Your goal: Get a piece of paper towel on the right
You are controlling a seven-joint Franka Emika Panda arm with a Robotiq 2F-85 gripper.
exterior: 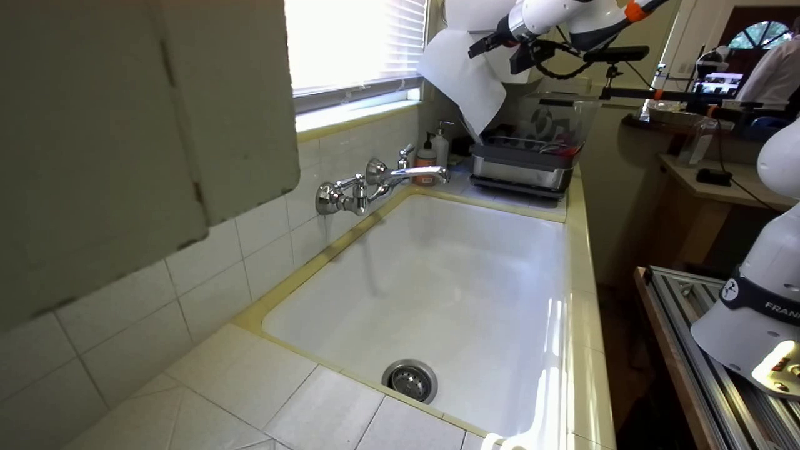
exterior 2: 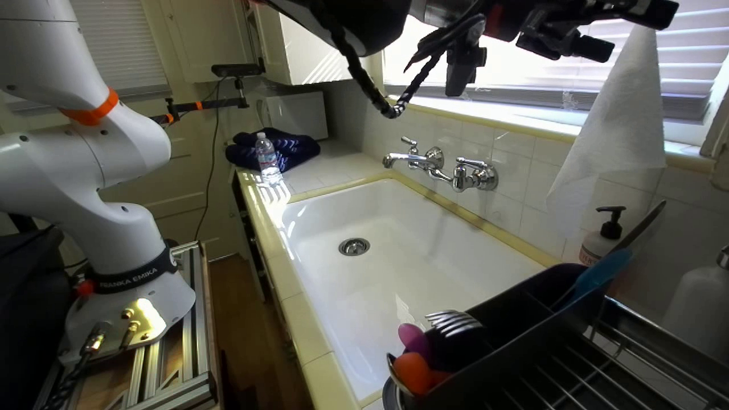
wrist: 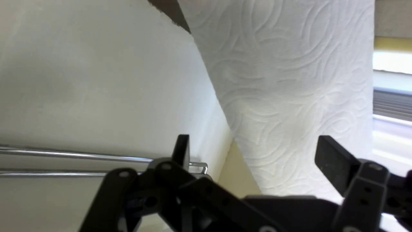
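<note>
Black hand (wrist: 253, 146), spread wide, white paper towel (wrist: 289, 83) hanging just beyond, contact unclear

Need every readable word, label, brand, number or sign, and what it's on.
"FRANKA EMIKA": dark band around the robot base; cut short in an exterior view.
Round logo, no legible letters: same band.
Too small or blurred: labels on the water bottle and black-topped pump bottle; distant screen.
Wrist view: no text.
</note>
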